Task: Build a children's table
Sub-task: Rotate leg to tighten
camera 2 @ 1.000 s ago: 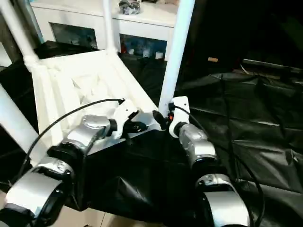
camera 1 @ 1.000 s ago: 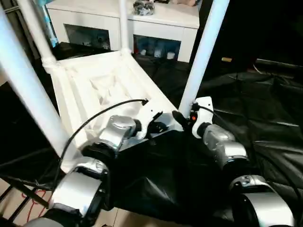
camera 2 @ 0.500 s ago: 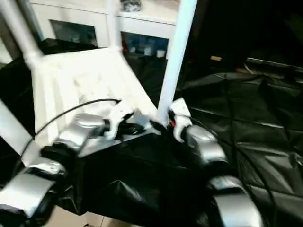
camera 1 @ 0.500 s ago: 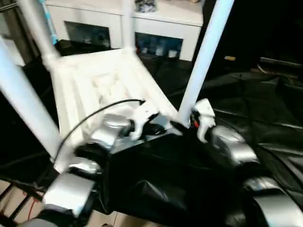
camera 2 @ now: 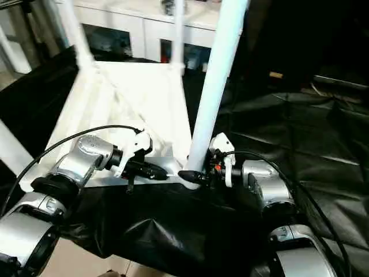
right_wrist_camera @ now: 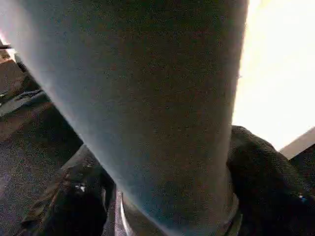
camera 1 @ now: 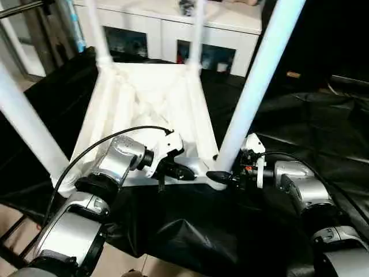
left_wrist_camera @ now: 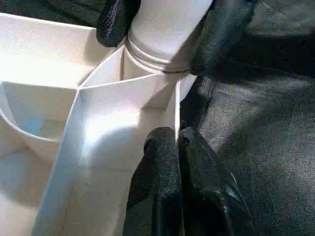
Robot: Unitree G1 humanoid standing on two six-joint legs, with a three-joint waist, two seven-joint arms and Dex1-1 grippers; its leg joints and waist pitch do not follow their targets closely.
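I have the children's table (camera 1: 150,104) upside down on the black sheet (camera 1: 323,121), ribbed underside up, and all four legs look seated in their corner sockets and stand roughly upright. My landmark is the near-right leg (camera 1: 253,86), the one closest to both wrists.

My right gripper (camera 1: 226,175) is closed around the base of that leg, one black finger on each side of the tube just above the ridged ring where it enters the socket (left_wrist_camera: 157,59). The leg's long axis rises straight up and away from the gripper, so any pressing or twisting has to run along that line, down into the socket.

My left gripper (camera 1: 173,171) sits just beside the same leg, on the side toward the table's near edge. Its two fingers (left_wrist_camera: 170,167) are pinched together on a thin rib wall (left_wrist_camera: 176,105) of the underside, steadying the tabletop.

The right arm is the nearer one to the leg and already holds it. I judge this last leg is being seated or checked, with the build nearly finished apart from turning the table over. A white cabinet (camera 1: 190,29) stands beyond the far legs.
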